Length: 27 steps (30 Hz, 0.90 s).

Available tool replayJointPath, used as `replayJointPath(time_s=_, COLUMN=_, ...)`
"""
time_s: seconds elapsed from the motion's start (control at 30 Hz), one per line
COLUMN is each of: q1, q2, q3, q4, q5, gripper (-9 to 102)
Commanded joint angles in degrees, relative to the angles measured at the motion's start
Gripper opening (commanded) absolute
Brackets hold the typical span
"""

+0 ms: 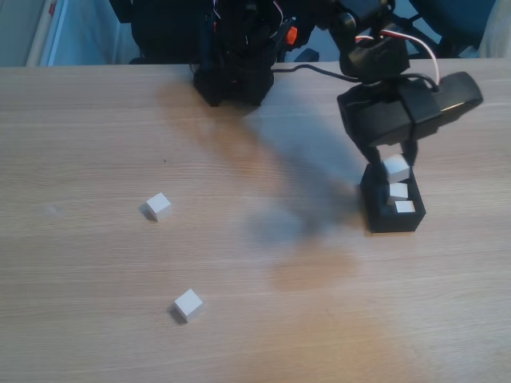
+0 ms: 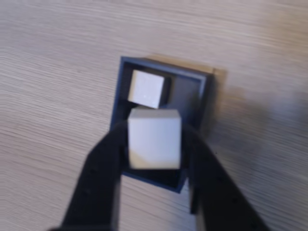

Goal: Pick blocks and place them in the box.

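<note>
A pale wooden counter point(image 1: 263, 319) spreads wide and bare across the lower frame of the fixed view. At right, the black arm point(image 1: 383, 72), its top cut off by the upper edge, poises its claw point(image 1: 397, 170) over the black box point(image 1: 393, 222), gripping one white block point(image 2: 154, 138). Two blocks point(image 1: 402, 199) sit inside. Two loose blocks point(image 1: 158, 206) point(image 1: 188, 305) lie well apart at left.

Black box point(image 1: 391, 222) holds two white blocks point(image 1: 401, 199) — two loose blocks point(image 1: 158, 206) lie apart.
</note>
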Motion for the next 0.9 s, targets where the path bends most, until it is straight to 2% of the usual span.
replayJointPath(time_s=0.0, q1=-0.6, q2=-1.1, q3=-5.3, q4=0.2, q5=0.4, gripper=7)
replayJointPath(time_s=0.17, q1=-0.2, q2=-1.5, q3=-4.8, q4=1.4, q5=-0.9, gripper=14)
replayJointPath(time_s=0.37, q1=3.0, q2=-0.2, q3=-3.1, q4=5.2, q5=-0.7, gripper=11)
replayJointPath(time_s=0.53, q1=9.4, q2=4.8, q3=2.9, q4=9.5, q5=-0.8, gripper=10)
replayJointPath(time_s=0.77, q1=21.4, q2=14.4, q3=17.1, q4=6.6, q5=-6.2, gripper=12)
replayJointPath(time_s=0.87, q1=25.9, q2=16.4, q3=19.3, q4=9.6, q5=-8.8, gripper=14)
